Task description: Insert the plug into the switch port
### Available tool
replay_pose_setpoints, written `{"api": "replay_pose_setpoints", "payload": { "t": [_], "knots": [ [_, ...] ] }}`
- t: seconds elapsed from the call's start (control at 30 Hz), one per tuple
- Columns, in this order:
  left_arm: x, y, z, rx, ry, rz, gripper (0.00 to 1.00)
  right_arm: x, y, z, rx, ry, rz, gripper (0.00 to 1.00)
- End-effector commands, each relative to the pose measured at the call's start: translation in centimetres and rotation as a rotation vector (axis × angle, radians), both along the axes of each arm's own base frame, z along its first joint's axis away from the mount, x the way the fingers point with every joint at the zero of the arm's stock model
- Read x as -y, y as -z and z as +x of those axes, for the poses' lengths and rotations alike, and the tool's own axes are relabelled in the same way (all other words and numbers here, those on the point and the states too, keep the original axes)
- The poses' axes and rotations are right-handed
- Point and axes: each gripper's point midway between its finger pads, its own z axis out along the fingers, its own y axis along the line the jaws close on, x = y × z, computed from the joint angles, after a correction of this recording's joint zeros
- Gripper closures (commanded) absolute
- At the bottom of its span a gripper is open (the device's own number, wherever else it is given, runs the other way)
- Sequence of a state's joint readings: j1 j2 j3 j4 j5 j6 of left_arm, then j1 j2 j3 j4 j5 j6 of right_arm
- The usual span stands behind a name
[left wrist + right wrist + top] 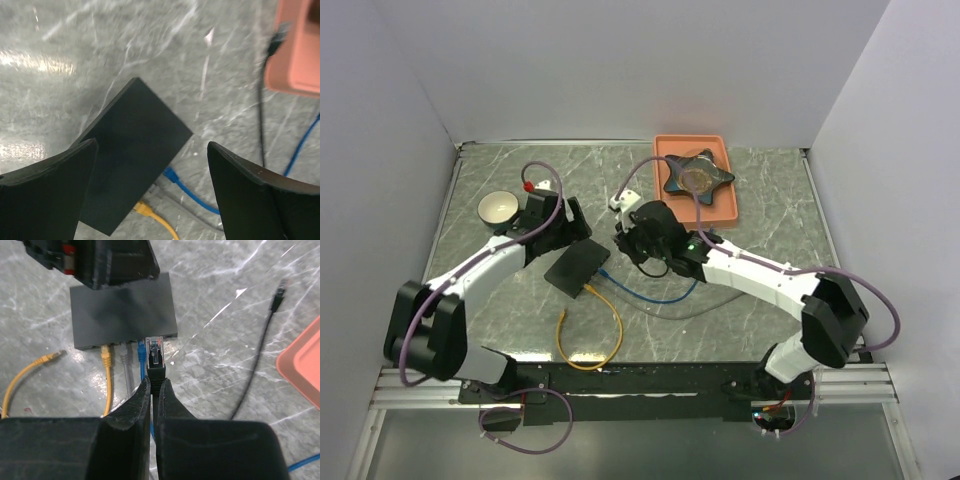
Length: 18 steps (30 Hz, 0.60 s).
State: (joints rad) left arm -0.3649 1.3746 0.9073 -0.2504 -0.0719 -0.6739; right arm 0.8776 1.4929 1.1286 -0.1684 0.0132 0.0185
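Orange tray (690,139) at far right of grey marbled tabletop (780,220), dark star-shaped object (697,178) lying in it. White bowl (498,208) upright at far left. Yellow cable (108,380), grey cable (127,372) and blue cable (195,195) side by side mid-table. Yellow one looping toward near edge, loose end free.

The grey marbled table (780,200) carries a flat black box (577,267) (cables (106,375) plugged in), an orange tray (690,141) and a white bowl (498,207).
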Motion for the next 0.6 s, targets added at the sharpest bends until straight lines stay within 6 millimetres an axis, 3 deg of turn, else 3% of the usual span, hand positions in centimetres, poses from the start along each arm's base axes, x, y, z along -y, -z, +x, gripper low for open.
{"api": "replay_pose_setpoints", "payload": {
  "t": [0.0,0.17,0.27,0.3,0.37,0.4,0.57],
  "knots": [
    [0.7,0.6,1.3,-0.011,0.046,-0.054,0.04,-0.9,1.1,0.5,-0.022,-0.014,-0.033,1.00],
    [0.3,2.6,1.6,-0.038,0.054,-0.067,0.04,-1.7,4.4,0.3,-0.089,-0.038,-0.069,1.00],
    [0.1,3.7,1.8,-0.050,0.065,-0.072,0.03,-2.2,7.0,0.4,-0.142,-0.036,-0.102,1.00],
    [0.1,3.9,1.8,-0.054,0.073,-0.084,0.02,-2.2,8.7,0.3,-0.177,-0.036,-0.132,1.00],
    [0.1,4.7,1.9,-0.058,0.081,-0.106,0.02,-2.6,9.4,0.5,-0.203,-0.028,-0.149,1.00],
    [-0.3,4.9,2.0,-0.062,0.074,-0.117,0.01,-2.6,10.7,0.6,-0.226,-0.020,-0.173,1.00],
    [-0.6,6.4,1.7,-0.093,0.082,-0.157,0.03,-2.8,11.7,1.0,-0.246,-0.006,-0.199,1.00]
  ]
}}
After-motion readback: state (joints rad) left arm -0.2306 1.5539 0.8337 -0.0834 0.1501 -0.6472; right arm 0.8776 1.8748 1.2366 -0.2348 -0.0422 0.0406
